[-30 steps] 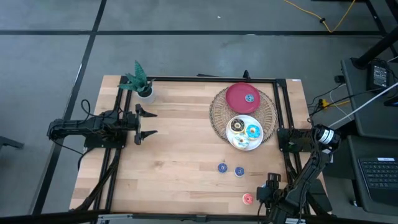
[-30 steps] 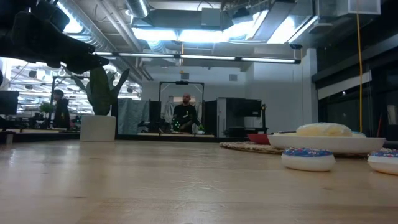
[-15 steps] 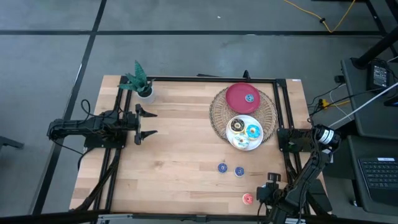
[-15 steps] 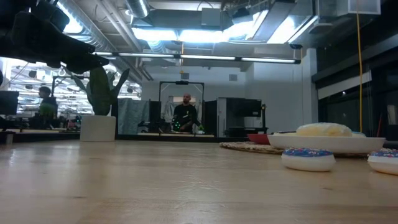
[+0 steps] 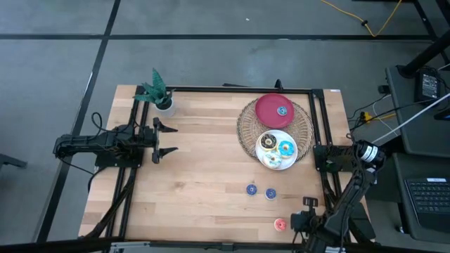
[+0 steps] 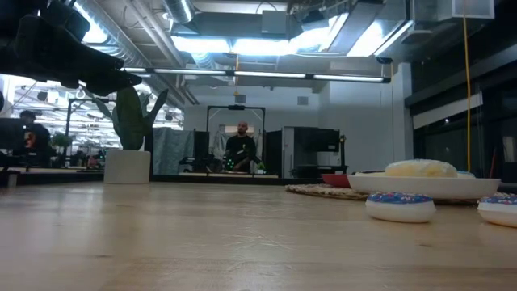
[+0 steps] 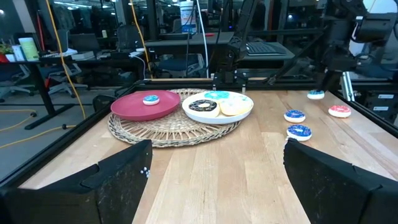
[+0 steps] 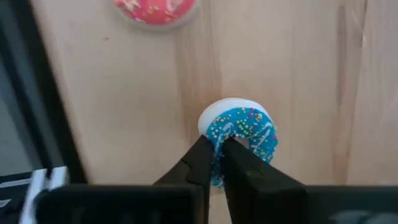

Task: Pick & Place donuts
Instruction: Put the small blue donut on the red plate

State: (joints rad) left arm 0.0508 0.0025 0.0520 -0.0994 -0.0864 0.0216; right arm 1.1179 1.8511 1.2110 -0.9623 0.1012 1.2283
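The right gripper (image 8: 217,163) is down at the near right corner of the light wooden table (image 5: 204,176). Its two dark fingers are pinched together on the rim of a small blue donut with sprinkles (image 8: 241,137). That donut is tilted in their grip. A small red-pink donut (image 8: 155,9) lies on the table just beside it.

Two more small blue donuts (image 5: 261,190) sit side by side on the table, near the middle of the right half. A round woven mat (image 5: 247,133) lies at the far right of the table. On it are a round red plate (image 5: 266,112) with a small blue donut (image 5: 282,110) on top, and a round white plate (image 5: 271,162). The white plate holds a dark chocolate donut (image 5: 267,142), a blue-iced donut (image 5: 285,148) and a white-iced donut (image 5: 271,157).

The left gripper (image 5: 167,139) waits over the left side of the table. Its fingers are spread wide apart and hold nothing. A small green plant in a white pot (image 5: 159,94) stands at the far left corner.
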